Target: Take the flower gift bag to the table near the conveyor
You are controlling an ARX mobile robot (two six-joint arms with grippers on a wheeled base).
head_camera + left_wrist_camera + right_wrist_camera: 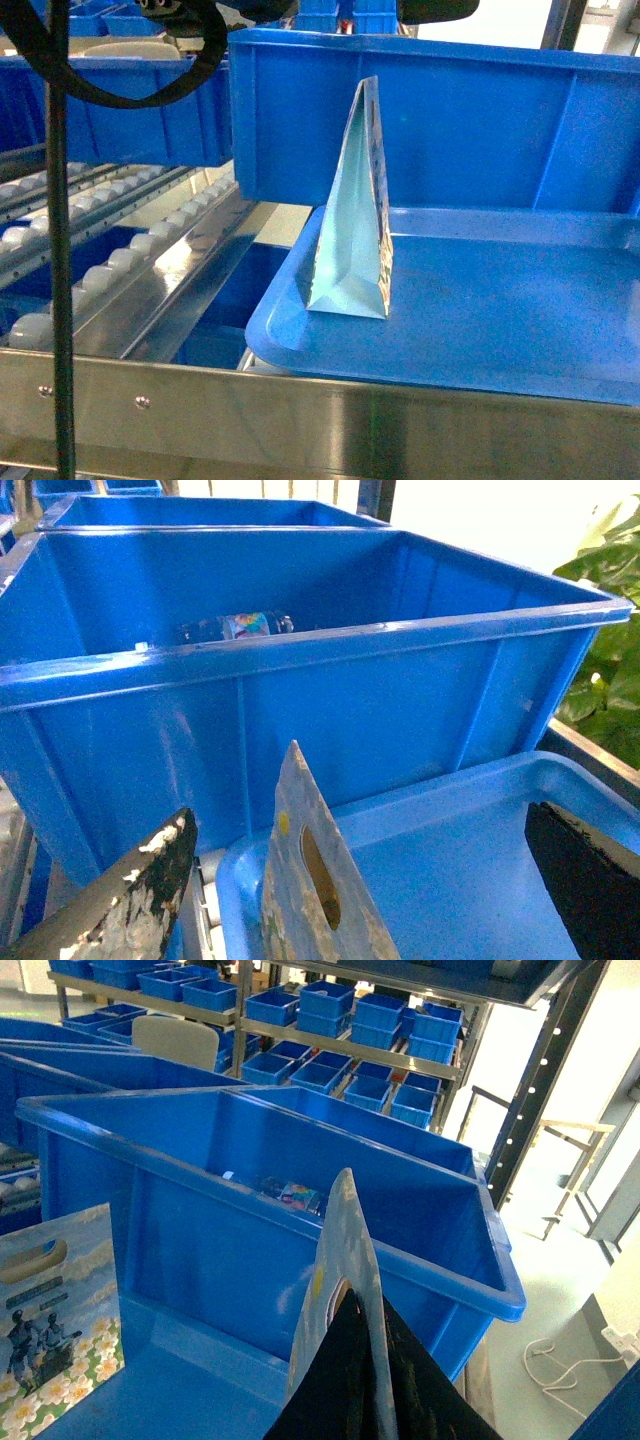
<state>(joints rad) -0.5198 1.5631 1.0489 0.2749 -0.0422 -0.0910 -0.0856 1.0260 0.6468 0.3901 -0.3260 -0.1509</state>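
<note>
Currently the gift bag [352, 215] stands upright on the tray [500, 320], just before the bin [450, 120]. Left pincer [360, 880] gapes wide around it; right pincer [352, 1380] pinches another bag. Thin paper might slip or tear when lifted.

Gift bag [352, 235] upright on the tray [500, 320], near its 9 o'clock edge, seen edge-on. Directly behind tray, at 12 o'clock, a large bin [450, 120] holding a bottle [235, 627]; roller conveyor [110, 250] off at 9 to 10 o'clock, with another bin [110, 110] resting on it. Across the front at 6 o'clock, a metal rail [300, 415].
</note>
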